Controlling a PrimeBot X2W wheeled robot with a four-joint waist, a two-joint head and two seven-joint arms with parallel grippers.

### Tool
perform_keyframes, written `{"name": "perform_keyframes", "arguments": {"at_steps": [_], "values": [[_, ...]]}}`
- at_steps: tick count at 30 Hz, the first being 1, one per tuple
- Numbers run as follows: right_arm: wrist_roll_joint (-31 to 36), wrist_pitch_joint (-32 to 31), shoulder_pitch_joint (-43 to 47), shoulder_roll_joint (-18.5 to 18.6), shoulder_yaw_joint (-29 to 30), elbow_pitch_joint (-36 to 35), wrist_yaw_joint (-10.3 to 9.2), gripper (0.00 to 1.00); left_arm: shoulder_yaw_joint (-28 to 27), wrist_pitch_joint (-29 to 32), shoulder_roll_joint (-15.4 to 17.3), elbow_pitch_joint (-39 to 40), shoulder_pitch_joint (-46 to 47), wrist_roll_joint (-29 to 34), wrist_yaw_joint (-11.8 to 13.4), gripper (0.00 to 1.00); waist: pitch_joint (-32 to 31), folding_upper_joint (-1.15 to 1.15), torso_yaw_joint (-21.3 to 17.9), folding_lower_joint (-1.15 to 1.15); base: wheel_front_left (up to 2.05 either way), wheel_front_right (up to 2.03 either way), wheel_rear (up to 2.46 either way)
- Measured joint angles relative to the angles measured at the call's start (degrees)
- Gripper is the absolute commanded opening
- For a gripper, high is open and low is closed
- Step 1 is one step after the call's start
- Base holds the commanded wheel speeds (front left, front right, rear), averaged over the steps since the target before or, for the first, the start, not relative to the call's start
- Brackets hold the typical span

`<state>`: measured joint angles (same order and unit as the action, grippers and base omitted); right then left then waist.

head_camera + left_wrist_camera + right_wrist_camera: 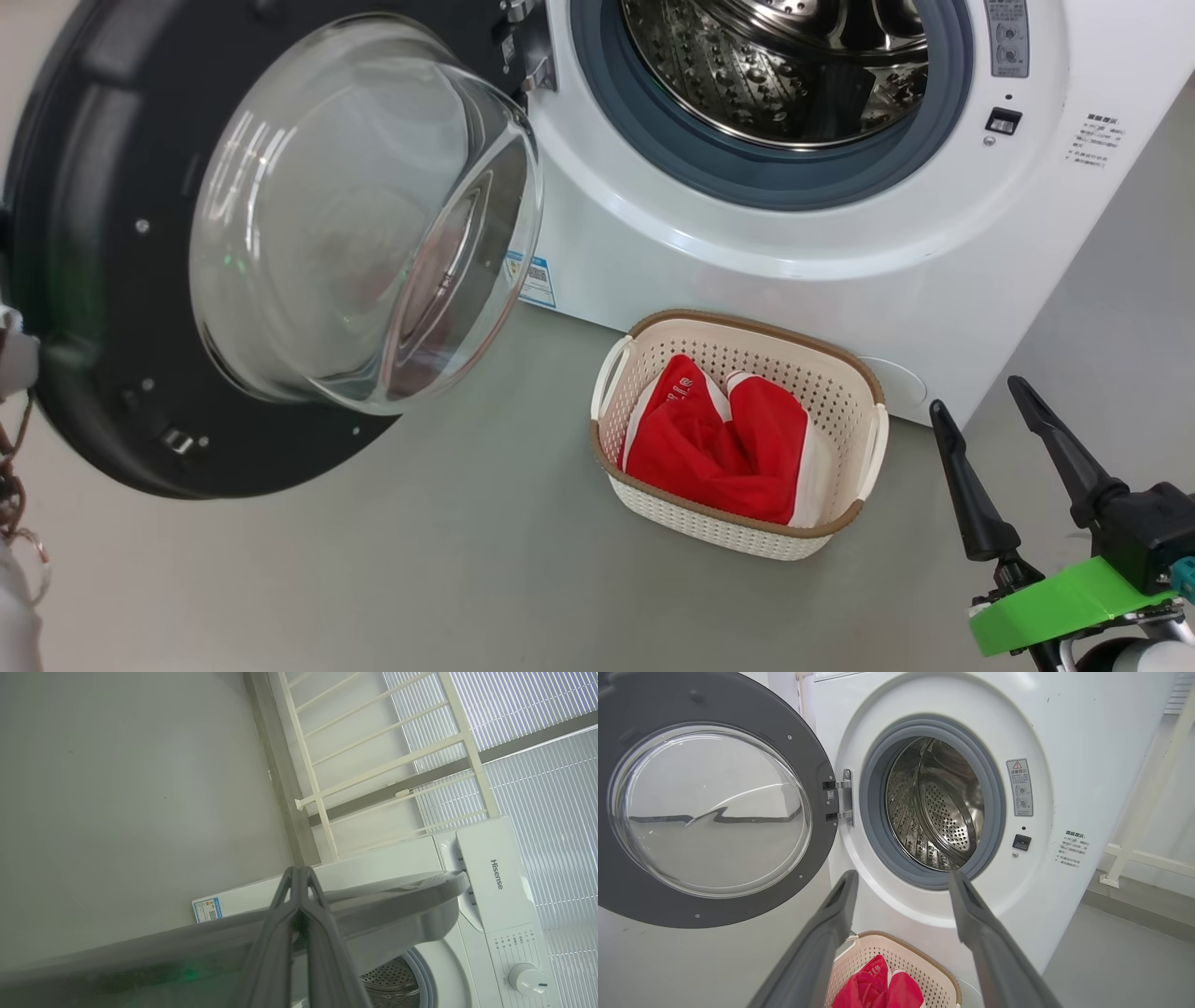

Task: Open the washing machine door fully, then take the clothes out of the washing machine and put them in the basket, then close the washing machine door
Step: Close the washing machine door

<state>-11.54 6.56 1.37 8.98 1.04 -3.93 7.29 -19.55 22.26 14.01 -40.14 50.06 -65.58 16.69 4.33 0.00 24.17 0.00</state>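
Note:
The washing machine (747, 233) stands open, its steel drum (784, 65) showing no clothes inside. The washing machine door (280, 233), black rimmed with a clear glass bowl, is swung wide to the left; it appears again in the right wrist view (710, 807). Red clothes (719, 439) lie in the basket (845, 359) on the floor before the machine. My right gripper (976, 392) hangs open to the right of the basket, empty. In the left wrist view my left gripper (299, 870) is shut, its tips just above the door's outer edge (420, 891).
Grey floor (420, 560) spreads around the basket. A white railing (373, 770) and window blinds stand behind the machine. The control panel with a knob (523, 977) sits on the machine's top front. A cable bundle (14, 495) hangs at the head view's left edge.

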Motion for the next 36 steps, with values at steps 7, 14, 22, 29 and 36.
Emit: {"name": "perform_keyframes", "arguments": {"at_steps": [7,14,22,29,36], "values": [[-1.04,0.51,0.00,-0.20,-0.21,0.30,0.00,1.00,1.09,3.61,-0.30,2.75,-3.07,-0.63,-1.64,0.00,-0.56,0.00,0.22,0.00,0.00,0.00,0.00],[-1.08,1.08,0.01,-0.56,-0.26,0.89,0.00,1.00,0.48,6.45,-3.02,6.90,-6.88,-3.82,-2.16,0.00,-1.38,0.00,0.10,0.00,0.00,0.00,0.00],[-1.11,1.86,0.82,-1.16,-0.29,1.76,0.00,1.00,-0.26,9.62,-6.34,14.57,-11.87,-7.01,-2.00,0.00,-1.93,0.00,0.05,0.00,0.00,0.00,0.00],[-1.15,2.27,0.86,-1.65,-0.31,1.99,0.00,1.00,0.67,12.38,-8.48,21.91,-16.14,-7.86,-0.93,0.00,-1.81,0.00,-0.01,0.00,0.00,0.00,0.00],[-1.15,2.86,0.86,-1.82,-0.42,2.43,0.00,1.00,1.11,12.92,-11.24,28.38,-19.57,-11.22,0.43,0.00,-1.61,0.00,-0.42,0.00,0.00,0.00,0.00]]}}
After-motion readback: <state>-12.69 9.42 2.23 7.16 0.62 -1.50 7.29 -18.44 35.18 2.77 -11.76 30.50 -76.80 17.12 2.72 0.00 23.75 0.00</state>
